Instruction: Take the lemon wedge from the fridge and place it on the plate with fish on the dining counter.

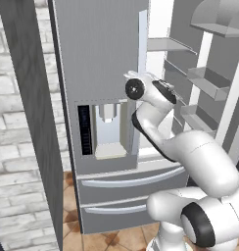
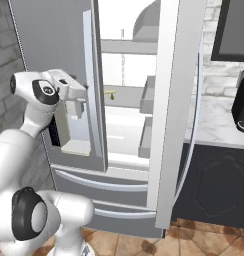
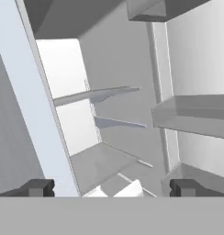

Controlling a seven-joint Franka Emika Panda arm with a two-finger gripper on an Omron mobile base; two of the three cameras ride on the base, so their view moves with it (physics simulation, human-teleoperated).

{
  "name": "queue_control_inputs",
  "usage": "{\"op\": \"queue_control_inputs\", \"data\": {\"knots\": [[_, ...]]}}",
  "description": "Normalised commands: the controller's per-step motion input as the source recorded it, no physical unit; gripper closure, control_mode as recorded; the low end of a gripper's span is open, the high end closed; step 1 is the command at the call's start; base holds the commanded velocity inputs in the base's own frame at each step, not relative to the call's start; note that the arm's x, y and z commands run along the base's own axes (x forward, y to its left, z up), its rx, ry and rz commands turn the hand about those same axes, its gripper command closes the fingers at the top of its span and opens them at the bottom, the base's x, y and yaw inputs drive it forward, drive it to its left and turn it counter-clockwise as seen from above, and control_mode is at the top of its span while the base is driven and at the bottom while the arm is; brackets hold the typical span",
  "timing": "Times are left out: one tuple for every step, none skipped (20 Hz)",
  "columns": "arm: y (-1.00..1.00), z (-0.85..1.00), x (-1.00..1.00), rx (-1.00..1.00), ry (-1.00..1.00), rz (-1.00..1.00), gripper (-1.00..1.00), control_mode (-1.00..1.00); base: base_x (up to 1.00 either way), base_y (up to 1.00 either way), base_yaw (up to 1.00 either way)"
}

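A: How do the fingers [image 3: 40,187] stand?

B: They are wide apart and hold nothing. In the hand view one dark tip is at the bottom left and the other at the bottom right, and between them I see the white inside of the fridge [image 1: 99,59]. The gripper [image 3: 111,188] is in front of the opening, close to the edge of the closed left door [image 2: 91,75].

A: Is the fridge open?

B: Its right door [image 2: 169,100] is swung out towards the robot, and the bins on the inner side of that door are visible in the left base view. The left door, with the water dispenser panel [image 1: 107,128], is shut. The two bottom drawers [image 1: 126,188] are shut too.

A: And where is the lemon wedge [image 2: 110,93]?

B: It lies on a shelf [image 2: 125,96] inside the fridge, near the left side of the opening. It is a small yellow-green piece, well apart from the fingers.

A: Something else near?

B: To the right of the fridge a marble counter [image 2: 214,125] carries a dark appliance [image 2: 241,102].
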Motion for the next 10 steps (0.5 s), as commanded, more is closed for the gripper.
{"op": "queue_control_inputs", "data": {"knots": [[0.00, 0.00, 0.00, 0.00, 0.23, 0.49, -1.00, -1.00, 0.00, 0.00, 0.00], [0.00, -0.07, 0.00, 0.00, 0.23, 0.49, -1.00, -1.00, 0.00, 0.00, 0.00], [0.00, -0.18, 0.00, 0.00, 0.25, 0.49, -1.00, -1.00, 0.00, 0.00, 0.00], [0.00, -0.20, 0.00, 0.00, 0.23, 0.48, -1.00, -1.00, 0.00, 0.00, 0.00], [0.00, -0.26, 0.00, 0.01, 0.24, 0.49, -1.00, -1.00, 0.00, 0.00, 0.00], [0.00, -0.21, 0.00, 0.01, 0.22, 0.47, -1.00, -1.00, 0.00, 0.00, 0.00], [0.00, -0.06, 0.00, 0.00, 0.17, 0.40, -1.00, -1.00, 0.00, 0.00, 0.00], [0.00, 0.00, 0.00, 0.00, 0.00, 0.00, -1.00, -1.00, 0.00, 0.00, 0.00], [0.00, 0.00, 0.00, 0.00, 0.00, 0.00, -1.00, -1.00, 0.00, 0.00, 0.00], [0.00, 0.00, 0.03, 0.00, 0.00, 0.00, -1.00, -1.00, 0.00, 0.00, 0.00]]}}
